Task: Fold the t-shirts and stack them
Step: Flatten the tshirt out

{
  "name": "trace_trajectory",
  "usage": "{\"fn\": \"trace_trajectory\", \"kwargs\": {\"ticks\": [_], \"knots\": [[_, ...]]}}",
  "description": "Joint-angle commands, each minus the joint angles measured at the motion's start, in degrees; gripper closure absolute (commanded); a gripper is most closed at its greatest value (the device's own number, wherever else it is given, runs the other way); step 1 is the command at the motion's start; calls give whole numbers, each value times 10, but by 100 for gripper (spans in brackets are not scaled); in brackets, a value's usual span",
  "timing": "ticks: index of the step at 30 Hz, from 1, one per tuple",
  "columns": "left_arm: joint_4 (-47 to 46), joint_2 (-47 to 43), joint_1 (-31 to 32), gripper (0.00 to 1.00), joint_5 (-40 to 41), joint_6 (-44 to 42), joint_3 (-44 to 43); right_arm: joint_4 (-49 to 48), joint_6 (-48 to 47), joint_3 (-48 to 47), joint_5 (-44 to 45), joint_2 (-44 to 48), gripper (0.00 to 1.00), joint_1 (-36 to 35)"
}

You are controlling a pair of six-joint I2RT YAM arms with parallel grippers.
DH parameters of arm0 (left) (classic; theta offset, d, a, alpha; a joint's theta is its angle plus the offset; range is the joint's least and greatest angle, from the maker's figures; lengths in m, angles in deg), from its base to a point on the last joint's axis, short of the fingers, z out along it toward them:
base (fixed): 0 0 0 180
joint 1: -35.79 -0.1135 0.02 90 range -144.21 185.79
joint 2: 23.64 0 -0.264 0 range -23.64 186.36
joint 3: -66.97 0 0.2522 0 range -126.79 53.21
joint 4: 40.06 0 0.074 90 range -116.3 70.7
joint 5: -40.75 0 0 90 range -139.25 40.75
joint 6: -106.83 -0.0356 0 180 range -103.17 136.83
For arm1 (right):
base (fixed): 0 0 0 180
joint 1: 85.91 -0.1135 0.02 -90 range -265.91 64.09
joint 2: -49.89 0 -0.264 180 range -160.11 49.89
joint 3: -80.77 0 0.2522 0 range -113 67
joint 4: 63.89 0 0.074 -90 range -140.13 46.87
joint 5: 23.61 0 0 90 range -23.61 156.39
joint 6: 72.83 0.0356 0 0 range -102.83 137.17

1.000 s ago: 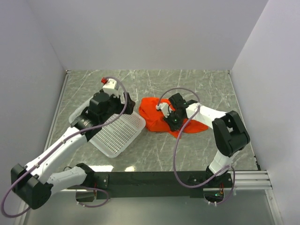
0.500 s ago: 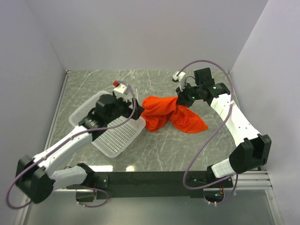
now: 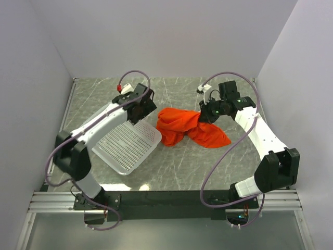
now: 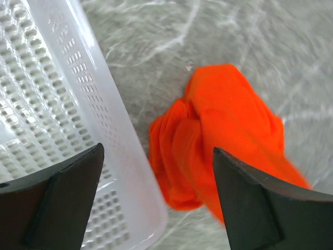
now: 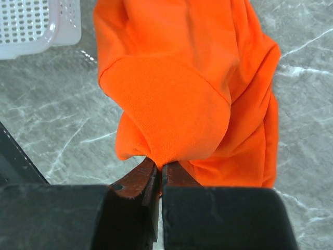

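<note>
One shirt, bunched on the table beside the basket. Now the right gripper has clamped a fold and pulled it up; the left gripper turned and came down over the basket's edge, wide and empty. Looks like spreading, no folding yet.

High overview, two close downward wrist views; common t-shirt

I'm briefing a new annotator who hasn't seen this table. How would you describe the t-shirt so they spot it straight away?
Start from the grey marbled table. Near its middle, just right of the white mesh basket, lies a crumpled t-shirt, one edge pinched by the right end effector. It is the only cloth there, bright orange-red against grey and white.
</note>
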State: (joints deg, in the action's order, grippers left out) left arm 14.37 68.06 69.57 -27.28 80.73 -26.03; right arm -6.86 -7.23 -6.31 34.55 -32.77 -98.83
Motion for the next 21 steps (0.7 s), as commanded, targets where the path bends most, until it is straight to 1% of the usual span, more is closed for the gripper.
{"fn": "trace_trajectory", "kwargs": {"ticks": [1,2,3,4,5,10,12,13,14,15,16,17,18,19,20,21], "knots": [[149,79,-19,11,8,148,-77,-35,18,1,-11,29,100,-2],[173,97,-22,16,8,163,-112,-35,19,1,-10,30,100,-2],[209,125,-27,16,8,170,-125,-36,22,2,-11,31,100,-1],[220,135,-27,16,13,175,-137,-38,22,5,-13,32,100,-1],[226,144,-28,17,17,174,-151,-39,22,6,-13,34,100,-1],[231,180,-46,20,9,159,-157,-47,25,18,-13,42,100,1],[229,187,-50,32,10,148,-154,-49,27,20,-14,43,100,2],[223,190,-50,40,15,128,-152,-50,28,20,-15,43,100,4],[217,191,-50,55,23,114,-148,-49,28,20,-16,44,100,5],[212,192,-53,62,29,101,-145,-49,27,20,-17,44,100,6],[193,193,-54,73,35,48,-143,-49,27,19,-17,44,100,6],[199,194,-54,83,63,27,-144,-49,28,19,-18,44,100,8],[206,197,-53,86,82,18,-144,-49,27,18,-20,44,100,10],[200,197,-54,90,96,-23,-136,-49,27,19,-20,45,100,11],[195,197,-56,91,111,-42,-128,-49,28,19,-22,46,100,12],[185,188,-57,94,132,-63,-118,-50,27,20,-22,47,100,13]]}}
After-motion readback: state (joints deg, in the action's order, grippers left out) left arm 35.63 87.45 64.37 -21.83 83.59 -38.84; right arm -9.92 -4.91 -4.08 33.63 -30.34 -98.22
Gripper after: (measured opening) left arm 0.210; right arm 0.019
